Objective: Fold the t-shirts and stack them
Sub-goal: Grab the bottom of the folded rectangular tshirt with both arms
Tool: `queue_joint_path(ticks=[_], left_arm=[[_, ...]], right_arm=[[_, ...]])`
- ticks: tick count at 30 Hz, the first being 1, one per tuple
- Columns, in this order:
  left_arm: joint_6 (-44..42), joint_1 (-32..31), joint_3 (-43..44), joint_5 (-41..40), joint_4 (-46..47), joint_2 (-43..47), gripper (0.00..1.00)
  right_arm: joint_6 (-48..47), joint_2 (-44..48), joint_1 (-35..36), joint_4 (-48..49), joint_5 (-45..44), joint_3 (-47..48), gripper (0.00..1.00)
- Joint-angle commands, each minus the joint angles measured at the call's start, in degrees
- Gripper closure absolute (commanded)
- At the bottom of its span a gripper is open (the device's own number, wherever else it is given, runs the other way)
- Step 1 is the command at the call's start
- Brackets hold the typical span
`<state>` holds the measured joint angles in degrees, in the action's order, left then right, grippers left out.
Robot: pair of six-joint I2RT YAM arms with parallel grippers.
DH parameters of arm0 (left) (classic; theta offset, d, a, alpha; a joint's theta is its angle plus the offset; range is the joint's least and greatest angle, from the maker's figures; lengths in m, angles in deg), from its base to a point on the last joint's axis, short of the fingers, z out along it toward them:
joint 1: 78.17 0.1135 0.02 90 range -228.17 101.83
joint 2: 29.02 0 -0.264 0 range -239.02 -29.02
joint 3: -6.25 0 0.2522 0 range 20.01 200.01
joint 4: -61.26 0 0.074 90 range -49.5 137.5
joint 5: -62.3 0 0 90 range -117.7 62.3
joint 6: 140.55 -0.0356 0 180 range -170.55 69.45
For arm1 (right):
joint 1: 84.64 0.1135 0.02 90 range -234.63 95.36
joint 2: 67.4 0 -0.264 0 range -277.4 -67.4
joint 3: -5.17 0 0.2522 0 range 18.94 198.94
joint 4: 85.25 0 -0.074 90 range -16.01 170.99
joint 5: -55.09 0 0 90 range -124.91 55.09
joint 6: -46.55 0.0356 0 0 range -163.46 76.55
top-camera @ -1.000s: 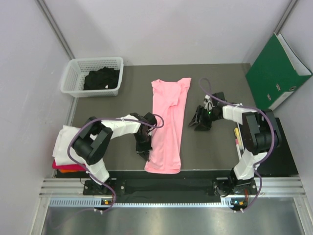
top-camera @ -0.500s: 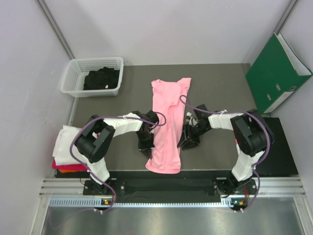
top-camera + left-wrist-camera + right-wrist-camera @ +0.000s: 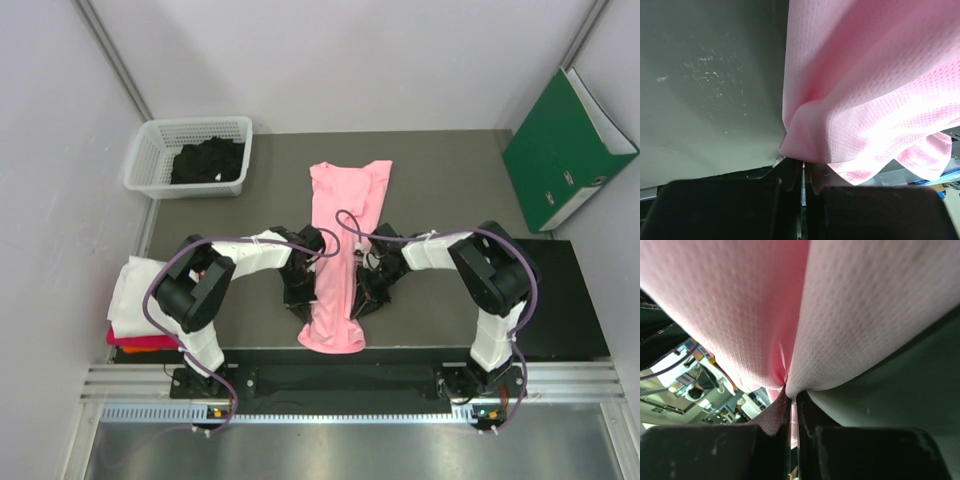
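The dark grey table [image 3: 450, 180] fills the middle of the overhead view; on it the pink t-shirt [image 3: 345, 215] lies as a narrow, lengthwise-folded strip at the centre, its long axis running from the near edge toward the far side, tilted slightly right at the far end; the far end is the wider one, with a notched edge, and the near end sits close to the table's near edge. A green binder [image 3: 565, 150] leans at the right wall. A white mesh basket [image 3: 150, 150] stands at the far left corner, holding a crumpled black t-shirt [image 3: 208, 160]. At the near left a white t-shirt [image 3: 130, 290] tops a small stack, with a magenta-red t-shirt [image 3: 135, 341] showing beneath it. The left gripper [image 3: 300, 290] is at the pink strip's left edge, in its near half; its wrist view shows the jaws closed to a sliver, pinching a bunched fold of the pink cloth [image 3: 865, 75]. The right gripper [image 3: 368, 295] is at the opposite edge, level with it; its jaws likewise clamp a crease of the fabric [image 3: 865, 300], down at the table surface.
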<state>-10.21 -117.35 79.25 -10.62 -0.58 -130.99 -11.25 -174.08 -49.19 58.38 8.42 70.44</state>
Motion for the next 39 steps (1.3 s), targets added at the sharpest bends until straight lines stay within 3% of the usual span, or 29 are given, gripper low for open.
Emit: queue_joint_path(ticks=[1,8,23,25,26,27,29,30,31,32,35,39], left_arm=[[0.27,0.07,-0.18,-0.47,0.62,0.98,1.0],[0.97,0.07,-1.94,-1.35,-1.23,2.04,1.0],[1.06,-0.02,-4.05,1.2,-1.32,1.78,0.99],[-0.08,-0.28,-3.18,2.26,-1.67,1.52,0.74],[-0.34,-0.37,-2.73,1.73,-2.02,1.69,0.61],[-0.96,-0.46,-2.21,1.38,-2.28,1.95,0.39],[-1.4,-0.55,-0.36,-0.72,-3.42,3.7,0.24],[-1.66,-0.46,0.34,-1.43,-3.69,4.32,0.09],[-1.84,-0.37,1.83,-3.44,-3.78,6.07,0.03],[-2.01,-0.37,2.62,-4.5,-3.96,6.87,0.02],[-2.63,0.85,5.26,-6.79,-3.17,8.54,0.02],[-4.65,3.84,7.99,-6.62,2.26,7.23,0.02]], right_arm=[[-1.7,-4.95,1.91,-3.13,-12.47,-2.38,1.0],[-6.36,1.19,-1.68,-11.05,-19.95,-3.6,1.0],[-11.2,3.49,-8.11,-15.01,-22.33,-6.77,1.0],[-11.55,3.23,-8.11,-15.09,-21.28,-6.33,0.99],[-11.55,3.23,-8.11,-15.44,-21.36,-6.07,0.97],[-11.73,3.4,-8.11,-16.23,-21.45,-5.63,0.82],[-11.9,5.58,-8.19,-17.37,-22.41,-4.23,0.56],[-12.08,6.56,-8.28,-18.51,-22.94,-3.61,0.49],[-12.08,9.18,-8.54,-19.13,-24.33,-2.3,0.43],[-12.08,10.51,-9.33,-19.75,-24.96,-1.42,0.33],[-12.26,14.64,-12.57,-21.24,-27.07,2.27,0.15],[-13.57,14.57,-17.59,-18.27,-28.3,7.46,0.06]])
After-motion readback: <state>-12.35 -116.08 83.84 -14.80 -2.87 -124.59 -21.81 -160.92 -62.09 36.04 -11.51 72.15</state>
